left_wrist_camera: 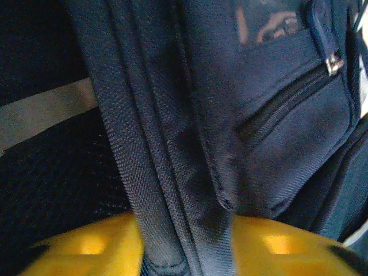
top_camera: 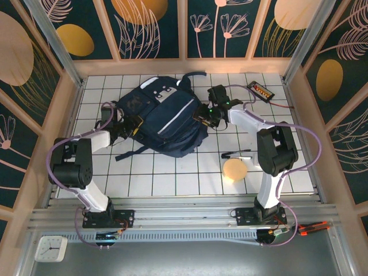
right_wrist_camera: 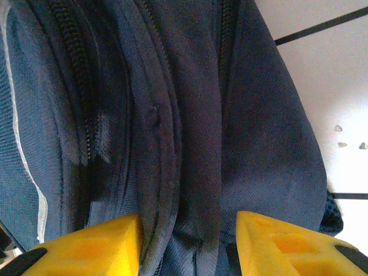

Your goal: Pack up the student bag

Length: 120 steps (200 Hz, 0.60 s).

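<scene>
Two sets of jaws are at the student bag (top_camera: 164, 118), which lies flat at upper centre of the desk (top_camera: 172, 178), front pocket up, straps trailing toward lower left. The left jaws are at its left edge and the right jaws at its right edge. In the left wrist view a fold of navy fabric with a seam fills the gap between the yellow pads (left_wrist_camera: 86, 247), so the left jaws are read as closing on the bag. In the right wrist view a bunched fold beside the zip lines sits between the yellow pads (right_wrist_camera: 92, 247), not yet pinched. A round tan disc (top_camera: 234, 169) and a dark pen (top_camera: 237, 154) lie loose at lower right of the bag, well apart from it. Step judged: the bag is about to be gripped on both sides before opening, with nothing seen packed. Next move calls for firm holds, the fabric raised or drawn apart, and a zip pull located; thin fabric may slip out.
</scene>
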Each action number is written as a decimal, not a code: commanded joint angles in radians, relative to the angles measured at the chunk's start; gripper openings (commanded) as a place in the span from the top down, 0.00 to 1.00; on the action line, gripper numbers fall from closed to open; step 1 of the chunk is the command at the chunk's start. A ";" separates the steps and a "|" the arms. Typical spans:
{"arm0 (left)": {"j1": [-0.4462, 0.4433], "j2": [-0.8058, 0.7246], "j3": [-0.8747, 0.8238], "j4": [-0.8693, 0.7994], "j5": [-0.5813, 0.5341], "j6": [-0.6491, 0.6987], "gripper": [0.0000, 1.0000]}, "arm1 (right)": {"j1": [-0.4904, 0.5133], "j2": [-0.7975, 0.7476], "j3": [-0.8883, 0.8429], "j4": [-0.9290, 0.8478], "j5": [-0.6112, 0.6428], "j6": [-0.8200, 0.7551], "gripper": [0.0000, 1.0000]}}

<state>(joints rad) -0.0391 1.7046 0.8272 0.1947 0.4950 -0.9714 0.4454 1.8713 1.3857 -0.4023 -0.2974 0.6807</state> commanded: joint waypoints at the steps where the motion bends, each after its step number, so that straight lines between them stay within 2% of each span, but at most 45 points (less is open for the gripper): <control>1: 0.005 0.045 0.020 0.075 0.021 -0.036 0.73 | -0.016 0.018 0.031 -0.047 -0.018 -0.031 0.49; 15: 0.004 0.045 0.015 0.090 0.029 -0.055 1.00 | -0.017 0.002 0.022 -0.053 -0.044 -0.036 0.43; 39: -0.005 0.017 -0.027 0.154 0.045 -0.123 1.00 | -0.002 -0.086 -0.068 -0.015 -0.090 0.004 0.35; 76: -0.036 -0.090 -0.132 0.324 0.041 -0.303 1.00 | 0.055 -0.181 -0.233 0.069 -0.150 0.080 0.36; 98: -0.057 -0.145 -0.167 0.418 0.042 -0.428 1.00 | 0.095 -0.225 -0.235 0.083 -0.105 0.059 0.37; 120: -0.063 -0.195 -0.162 0.448 0.034 -0.497 1.00 | 0.123 -0.268 -0.212 0.107 -0.088 0.046 0.38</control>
<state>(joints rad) -0.0868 1.5833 0.6556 0.4759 0.5083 -1.3109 0.5415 1.6836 1.1542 -0.3576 -0.4011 0.7311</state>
